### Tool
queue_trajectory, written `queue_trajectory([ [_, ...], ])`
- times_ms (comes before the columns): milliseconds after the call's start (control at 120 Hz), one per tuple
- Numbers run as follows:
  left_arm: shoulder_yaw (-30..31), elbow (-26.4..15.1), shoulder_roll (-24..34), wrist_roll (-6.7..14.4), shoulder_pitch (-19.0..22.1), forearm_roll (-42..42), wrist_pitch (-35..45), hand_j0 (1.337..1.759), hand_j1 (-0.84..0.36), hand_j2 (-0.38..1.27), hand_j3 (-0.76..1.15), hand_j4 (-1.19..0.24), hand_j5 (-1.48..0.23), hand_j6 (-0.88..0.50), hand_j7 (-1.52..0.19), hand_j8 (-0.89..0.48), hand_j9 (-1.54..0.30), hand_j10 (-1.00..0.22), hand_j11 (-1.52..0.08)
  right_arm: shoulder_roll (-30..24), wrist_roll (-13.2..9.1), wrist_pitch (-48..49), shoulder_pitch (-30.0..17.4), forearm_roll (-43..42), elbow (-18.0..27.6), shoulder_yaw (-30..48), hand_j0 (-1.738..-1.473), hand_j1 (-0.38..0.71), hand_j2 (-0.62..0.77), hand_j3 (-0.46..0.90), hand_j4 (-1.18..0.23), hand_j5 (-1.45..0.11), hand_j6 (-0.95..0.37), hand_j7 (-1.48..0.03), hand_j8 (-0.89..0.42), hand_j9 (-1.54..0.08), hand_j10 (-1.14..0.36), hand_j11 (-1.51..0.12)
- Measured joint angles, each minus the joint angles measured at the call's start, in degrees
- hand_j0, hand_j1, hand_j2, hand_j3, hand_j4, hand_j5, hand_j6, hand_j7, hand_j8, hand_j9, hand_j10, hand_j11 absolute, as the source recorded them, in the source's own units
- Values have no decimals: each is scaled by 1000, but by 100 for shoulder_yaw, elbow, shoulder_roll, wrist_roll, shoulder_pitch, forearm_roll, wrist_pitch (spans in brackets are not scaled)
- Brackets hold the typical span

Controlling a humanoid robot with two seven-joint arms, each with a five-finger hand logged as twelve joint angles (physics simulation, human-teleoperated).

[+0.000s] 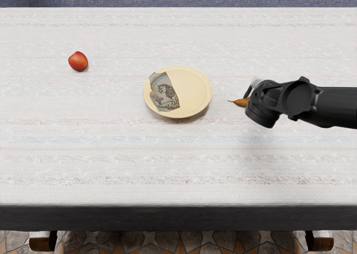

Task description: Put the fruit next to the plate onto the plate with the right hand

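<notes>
Right hand point(260, 101) at fruit point(241, 102), orange (pointed tip)

A pale table point(178, 164) is stretching across the whole view, its top showing faint stripes running left to right and its dark front edge lying along the bottom. A cream plate point(194, 85) is sitting near the middle, a printed patch on its left part. A red fruit point(78, 61) is lying well apart, far left. Near the plate's right an orange fruit point(241, 102) is showing only its pointed tip; whether it is touching the top cannot be told.
</notes>
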Motion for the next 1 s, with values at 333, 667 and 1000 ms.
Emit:
queue_trajectory([
  [333,0,-1,0,0,-2,1,0,1658,346,1,0,-2,-3,-2,-3,-2,-4,-2,-4,-282,5,227,-53,-29,-44,598,-1646,295,144,2,-622,-1126,-419,-1084,-366,-1129,-587,-1171],
  [667,-1,0,0,0,-2,1,0,1658,346,1,0,-2,-3,-2,-3,-2,-3,-2,-4,-960,5,1797,49,32,23,2408,-1645,415,263,1,-746,-1178,-388,-1125,-293,-1164,-616,-1203],
  [1000,0,0,0,0,2,0,0,1658,346,0,0,-2,-3,-2,-3,-2,-3,-2,-3,136,4,1857,692,36,-397,2847,-1646,429,309,0,-827,-1185,-381,-1133,-287,-1166,-635,-1205],
])
